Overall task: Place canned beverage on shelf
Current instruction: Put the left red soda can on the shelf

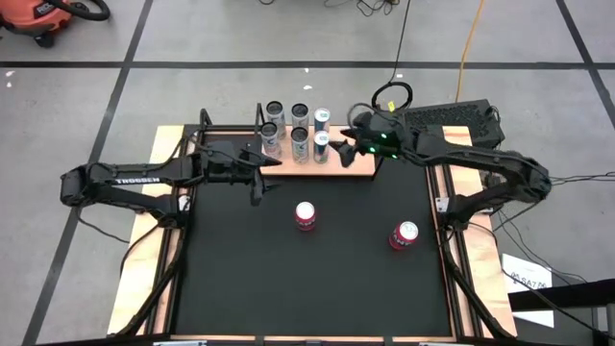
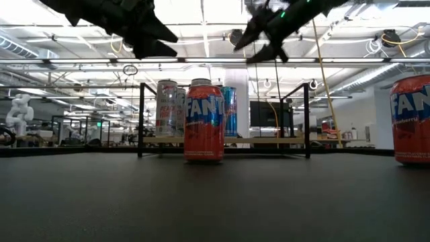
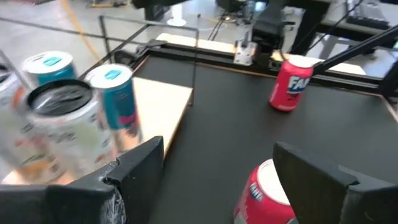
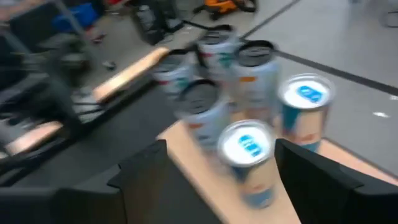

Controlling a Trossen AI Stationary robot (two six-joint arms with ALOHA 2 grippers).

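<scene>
Six cans: standing on shelf (image 1: 360, 165).
Fanta cans (image 1: 306, 215): two, on black tabletop (image 1: 240, 279).
Left gripper (image 1: 258, 174), right gripper (image 1: 340, 149): both spread, empty.

Stood packed with six upright cans (image 1: 298, 132) across the left and middle of the shelf (image 1: 357, 167), leaving bare board only at its right end. Hemmed that board with black uprights (image 2: 307, 119) at both ends. Crowded the shelf's front edge from either side: left gripper (image 1: 265, 165), right gripper (image 1: 340, 150). Left open black tabletop (image 1: 240, 279) around two red cans (image 1: 306, 215), well apart.
</scene>
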